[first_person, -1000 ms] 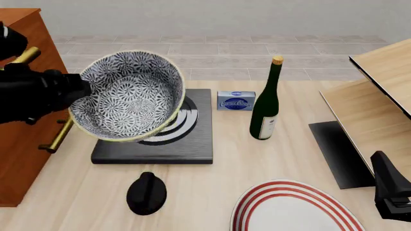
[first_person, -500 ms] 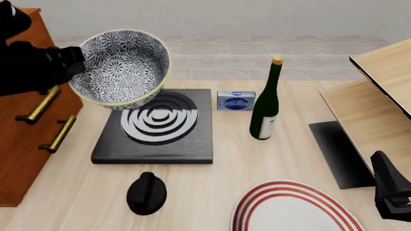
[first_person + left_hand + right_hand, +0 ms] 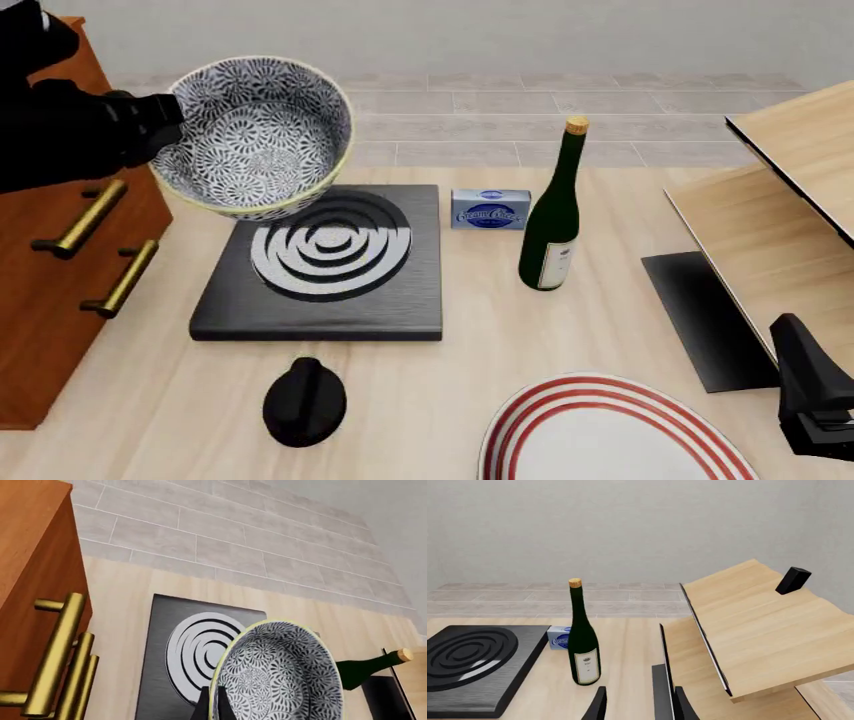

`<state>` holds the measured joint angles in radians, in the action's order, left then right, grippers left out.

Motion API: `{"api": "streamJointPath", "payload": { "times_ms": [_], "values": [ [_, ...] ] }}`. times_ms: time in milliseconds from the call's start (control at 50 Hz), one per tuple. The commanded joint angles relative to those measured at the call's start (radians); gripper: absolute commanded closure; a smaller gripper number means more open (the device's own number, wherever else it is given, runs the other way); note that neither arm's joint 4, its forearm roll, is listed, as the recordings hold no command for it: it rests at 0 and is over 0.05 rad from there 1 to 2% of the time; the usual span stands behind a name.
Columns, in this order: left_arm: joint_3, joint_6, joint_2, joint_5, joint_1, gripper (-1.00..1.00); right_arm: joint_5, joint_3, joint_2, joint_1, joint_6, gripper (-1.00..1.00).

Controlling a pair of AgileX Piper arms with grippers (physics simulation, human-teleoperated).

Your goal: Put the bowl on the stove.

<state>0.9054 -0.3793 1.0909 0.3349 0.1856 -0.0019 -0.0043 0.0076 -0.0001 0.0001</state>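
A pale wooden tabletop (image 3: 601, 330) runs back to a band of grey floor tiles and a plain wall. In the upper left of the front view the bowl (image 3: 254, 135) hangs in the air, tipped so its mouth faces toward the camera and a little upward, its axis slanting rather than upright. It is round and deep, white with a dense dark blue-grey floral pattern inside, and a pale rim. It overlaps only the far left corner of the stove (image 3: 320, 265), a black square slab with silver-grey and black rings, and does not touch it.

The left pincer (image 3: 158, 130) grips the bowl's rim at its left edge; in the left wrist view its dark fingertips (image 3: 200, 711) close on the rim, one on each side of the wall. The right pincer (image 3: 637, 700) sits low at the right, its fingers parted with nothing between them.

Compared with half a second ago, the bowl sits a touch further right and is tipped slightly more; a second ago it was lower, covering much of the burner rings.

A green wine bottle (image 3: 553, 215) stands upright right of the stove.
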Motion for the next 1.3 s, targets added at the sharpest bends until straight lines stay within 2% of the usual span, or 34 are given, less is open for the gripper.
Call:
{"api": "streamJointPath", "payload": {
  "times_ms": [20,180,420,700,1300],
  "values": [
    [0.003,0.036,0.023,-0.035,-0.014,1.00,0.000,0.000,0.000,0.000,0.000,-1.00],
    [0.013,0.054,0.056,-0.056,-0.026,1.00,0.000,0.000,0.000,0.000,0.000,-1.00],
    [0.003,0.065,0.059,-0.066,0.001,1.00,0.000,0.000,0.000,0.000,0.000,-1.00],
    [-0.005,0.050,0.086,-0.084,0.017,1.00,0.000,0.000,0.000,0.000,0.000,-1.00],
    [-0.056,0.074,0.139,-0.159,0.022,1.00,0.000,0.000,0.000,0.000,0.000,-1.00]
  ]
}}
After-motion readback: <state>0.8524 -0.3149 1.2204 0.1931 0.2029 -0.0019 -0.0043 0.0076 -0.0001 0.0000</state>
